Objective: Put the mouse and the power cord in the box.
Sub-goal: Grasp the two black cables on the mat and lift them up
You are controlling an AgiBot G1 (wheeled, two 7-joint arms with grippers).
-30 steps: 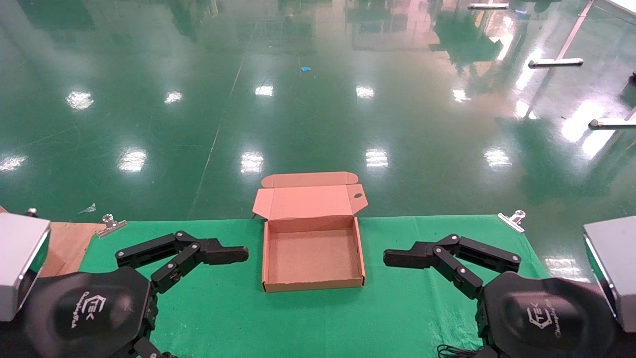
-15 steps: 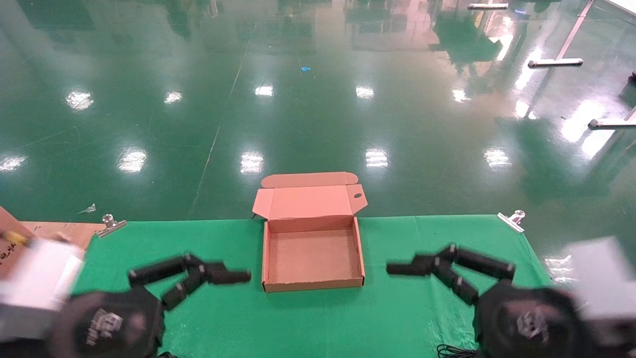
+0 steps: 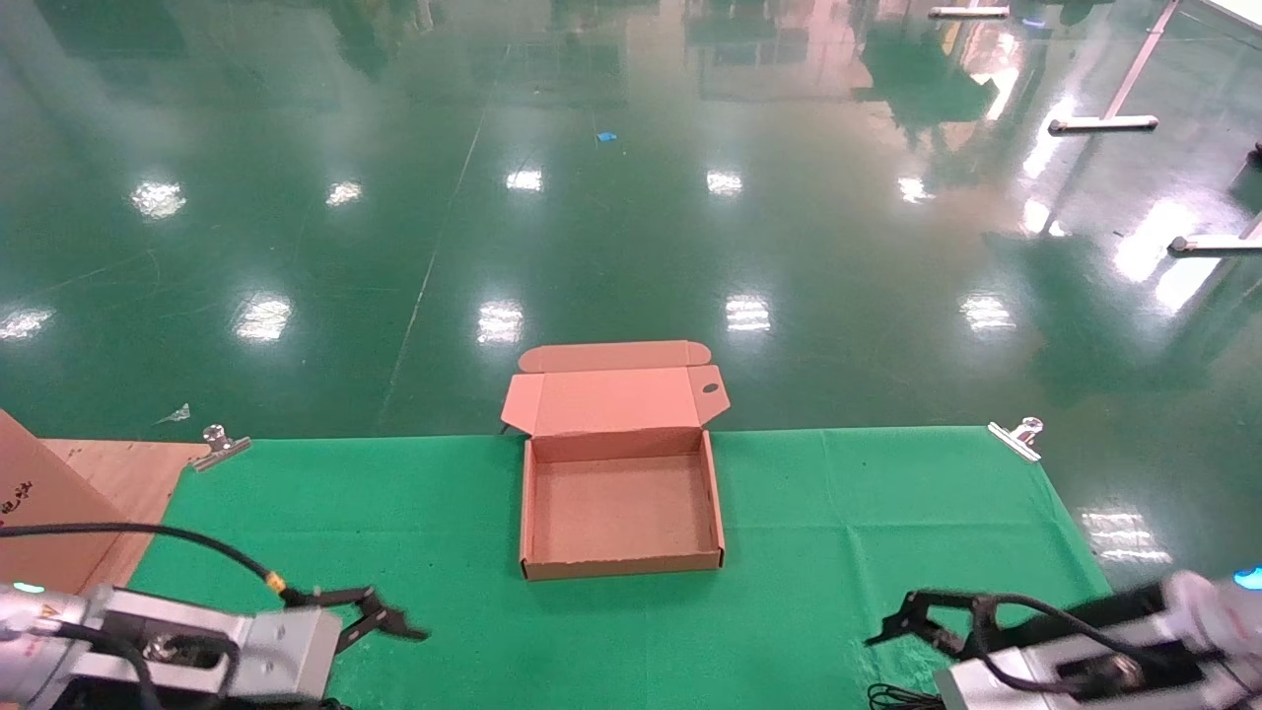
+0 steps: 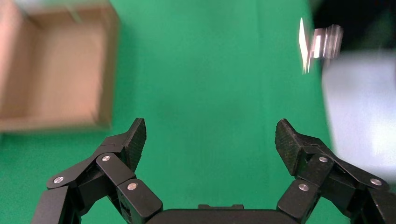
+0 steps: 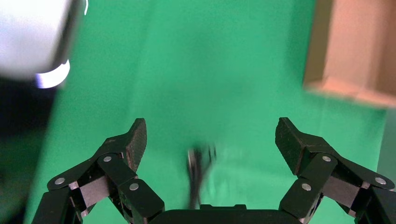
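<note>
Glossy green workshop floor fills the upper frame; a green cloth (image 3: 473, 513) covers the table across the lower third, pinned by a metal clip (image 3: 219, 446) at upper left of the cloth and another at upper right. Bare wood and a cardboard panel (image 3: 39, 513) at far left.

Left gripper (image 3: 380, 621): low in the lower left corner of the head view, jaws spread wide and empty, as its wrist view confirms.

The box (image 3: 621, 570): centre of the cloth, lid hinged back and standing open, floor of the box bare.

Right gripper (image 3: 912, 623): lower right corner, low over the cloth, jaws likewise wide apart, nothing between them. Its wrist view shows a blurred dark object (image 5: 198, 175) on the cloth ahead; a scrap of thin black wire (image 3: 902, 697) lies at the bottom edge of the head view beside it. Probably part of the mouse or the power cord; cannot tell which. Neither item shows plainly.

Judgement: reaching stage, nothing packed. Best to centre the open jaws over the solid body, not loose wire, and descend squarely before closing.
</note>
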